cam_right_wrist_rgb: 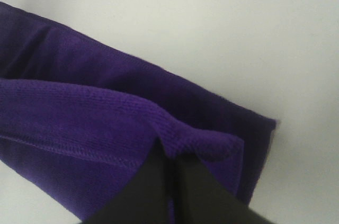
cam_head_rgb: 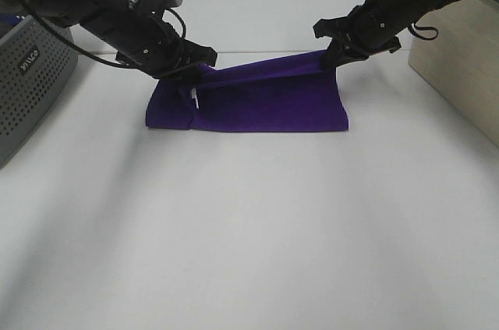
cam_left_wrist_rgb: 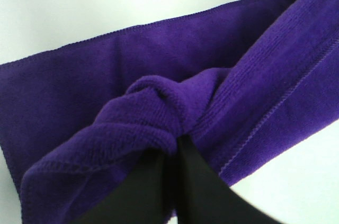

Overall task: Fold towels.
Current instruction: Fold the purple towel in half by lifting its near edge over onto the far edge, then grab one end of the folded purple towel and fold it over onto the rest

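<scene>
The deep purple towel (cam_head_rgb: 257, 104) lies on the white table (cam_head_rgb: 249, 228), its far edge lifted and stretched between both grippers. My left gripper (cam_head_rgb: 192, 74) is shut on the towel's left far corner; the left wrist view shows the cloth (cam_left_wrist_rgb: 159, 113) bunched at the black fingertips (cam_left_wrist_rgb: 196, 181). A small white label (cam_head_rgb: 195, 97) hangs just below that grip. My right gripper (cam_head_rgb: 330, 55) is shut on the right far corner; the right wrist view shows the hem (cam_right_wrist_rgb: 201, 142) pinched between the fingers (cam_right_wrist_rgb: 148, 187).
A grey perforated box (cam_head_rgb: 27, 84) stands at the far left. A pale wooden box (cam_head_rgb: 460, 65) stands at the far right. The table's front half is bare white surface.
</scene>
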